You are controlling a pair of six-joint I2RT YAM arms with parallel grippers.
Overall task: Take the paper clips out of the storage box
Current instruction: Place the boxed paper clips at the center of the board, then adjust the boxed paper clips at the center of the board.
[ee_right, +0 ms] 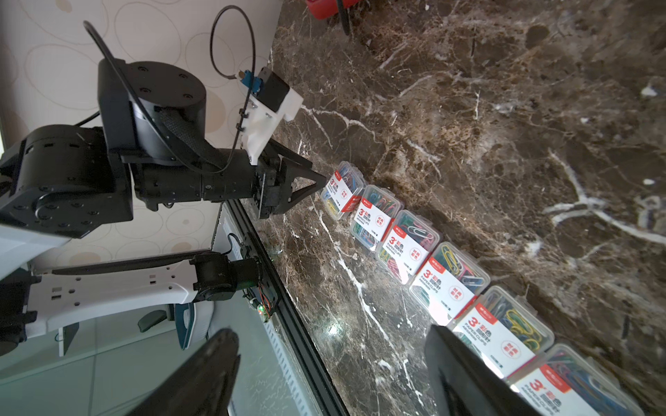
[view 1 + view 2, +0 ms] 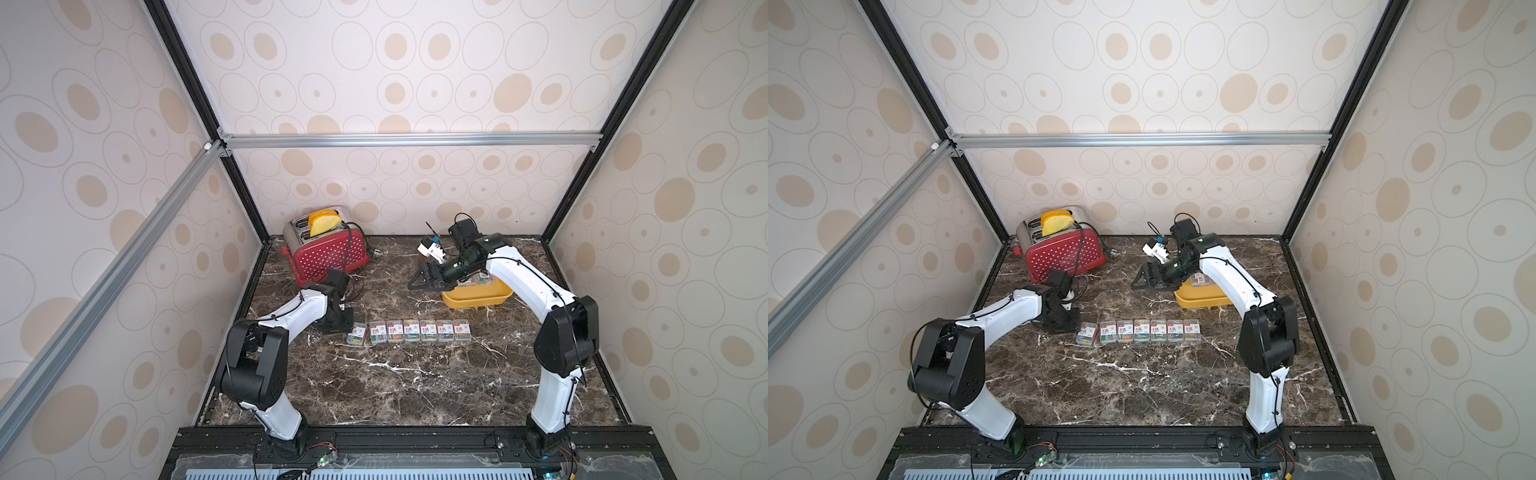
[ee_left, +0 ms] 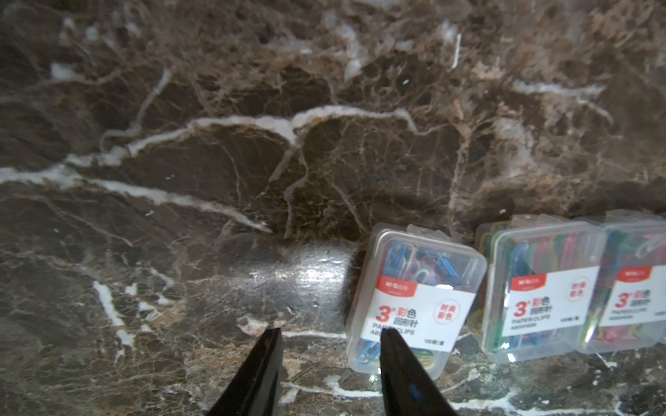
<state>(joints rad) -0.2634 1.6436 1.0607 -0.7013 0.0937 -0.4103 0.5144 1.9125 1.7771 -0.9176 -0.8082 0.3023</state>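
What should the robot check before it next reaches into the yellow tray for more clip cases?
1. Right end effector open and empty: ok.
2. Something left in the yellow tray: ok, a clip case shows inside; how many, cannot tell.
3. Left end effector empty: ok, bare table between its jaws.
4. Left end effector clear of the end case: cannot tell; one fingertip overlaps its label in the left wrist view.
5. Row of cases straight: not ok; the end case sits askew, the other six line up.

Left fingers [image 3: 259,371] parted, right fingers [image 1: 201,378] spread wide
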